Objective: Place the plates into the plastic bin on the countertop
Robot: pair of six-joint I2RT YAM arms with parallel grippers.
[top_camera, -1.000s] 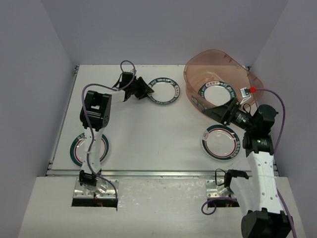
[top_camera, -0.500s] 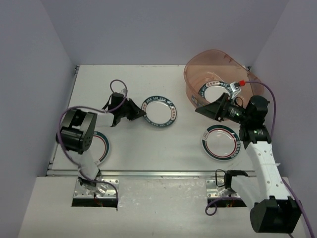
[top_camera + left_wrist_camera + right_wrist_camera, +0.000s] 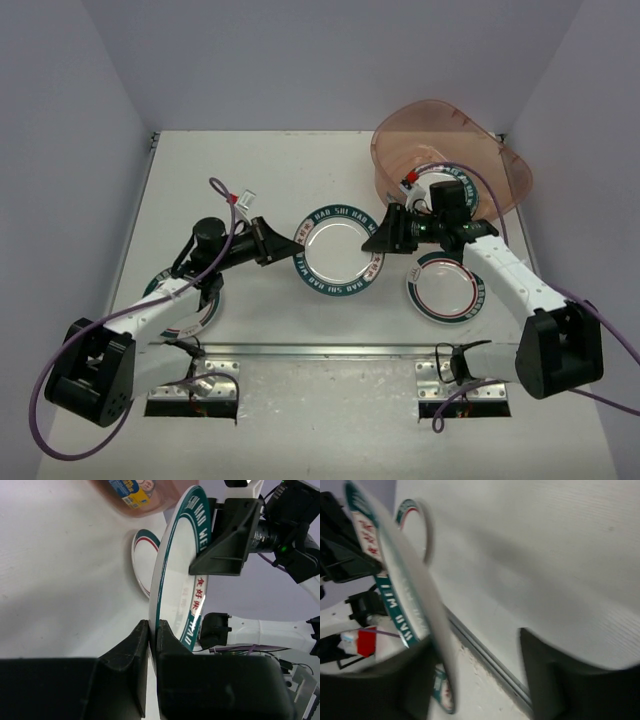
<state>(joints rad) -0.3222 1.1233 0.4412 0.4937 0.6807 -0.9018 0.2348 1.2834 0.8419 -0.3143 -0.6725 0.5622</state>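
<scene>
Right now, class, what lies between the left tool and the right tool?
The teal-lettered plate: the left tool is shut on one rim, and the right tool straddles the opposite rim, jaws open. The top view shows this.

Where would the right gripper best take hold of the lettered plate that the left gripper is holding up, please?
On the rim opposite the left gripper, which is shut on the plate's left edge. The lettered plate is held aloft, and its right edge is thin and already between the right gripper's open jaws. The right gripper should therefore probably close there, with one finger on each face.
</scene>
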